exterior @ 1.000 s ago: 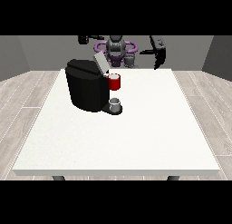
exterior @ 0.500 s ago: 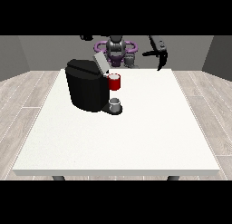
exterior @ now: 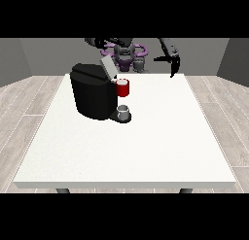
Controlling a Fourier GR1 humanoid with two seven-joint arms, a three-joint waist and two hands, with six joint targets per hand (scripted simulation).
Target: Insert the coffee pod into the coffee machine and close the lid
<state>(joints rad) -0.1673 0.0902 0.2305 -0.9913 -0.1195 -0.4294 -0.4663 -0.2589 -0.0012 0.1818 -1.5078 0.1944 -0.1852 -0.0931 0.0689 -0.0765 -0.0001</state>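
Observation:
The black coffee machine stands on the white table, left of centre, with its grey lid tilted up. A red thing at the machine sits at its front, and a small grey thing rests on its base below. The hand at the view's right hangs over the table's far right edge with one finger pointing left and the other down, holding nothing. The hand at the view's left is raised behind and above the machine, dark and hard to read.
The robot's torso stands behind the table's far edge. White tabletop stretches in front of and to the right of the machine. Grey wood floor surrounds the table.
The arm at the view's left has drifted slightly rightward above the machine. The hand at the view's right and the machine look the same.

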